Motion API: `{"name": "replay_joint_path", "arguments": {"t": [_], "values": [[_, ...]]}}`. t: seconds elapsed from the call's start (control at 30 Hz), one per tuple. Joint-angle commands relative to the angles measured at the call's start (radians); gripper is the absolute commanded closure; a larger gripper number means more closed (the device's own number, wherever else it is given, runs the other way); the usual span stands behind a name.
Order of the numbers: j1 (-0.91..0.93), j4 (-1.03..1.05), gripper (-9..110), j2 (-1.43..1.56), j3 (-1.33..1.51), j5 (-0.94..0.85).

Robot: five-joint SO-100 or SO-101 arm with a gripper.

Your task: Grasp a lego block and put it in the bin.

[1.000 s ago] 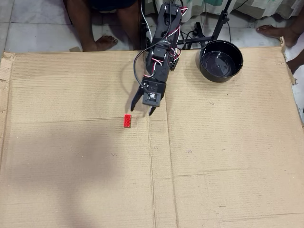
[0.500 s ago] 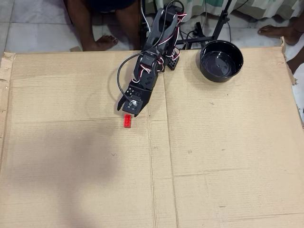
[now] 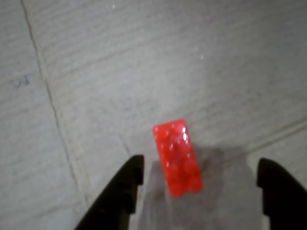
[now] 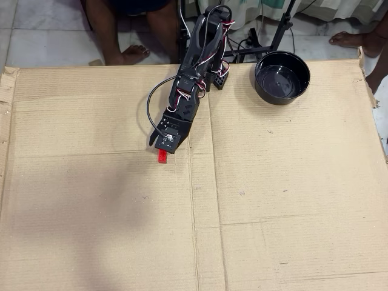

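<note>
The red lego block [image 3: 177, 157] lies flat on the cardboard, studs up, between my two black fingers [image 3: 125, 187], which stand wide apart and touch nothing. My gripper [image 3: 200, 175] is open just above it. In the overhead view the block [image 4: 162, 156] peeks out below the gripper [image 4: 165, 148], left of the sheet's centre seam. The bin [image 4: 282, 76], a round glossy black bowl, stands at the far right of the sheet near its back edge and looks empty.
The cardboard sheet [image 4: 194, 200] covers the table, with creases and seams. The arm's base [image 4: 213, 73] stands at the back edge beside the bowl. Bare feet [image 4: 130, 56] and a tripod leg [image 4: 280, 27] are beyond the back edge.
</note>
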Motion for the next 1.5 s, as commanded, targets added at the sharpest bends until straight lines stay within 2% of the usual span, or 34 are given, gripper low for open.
{"name": "replay_joint_path", "arguments": {"t": [0.0, 1.47], "values": [[0.002, -0.058, 74, -0.021, -0.044, 0.006], [0.014, -0.087, 75, -0.098, 0.046, 0.008]]}}
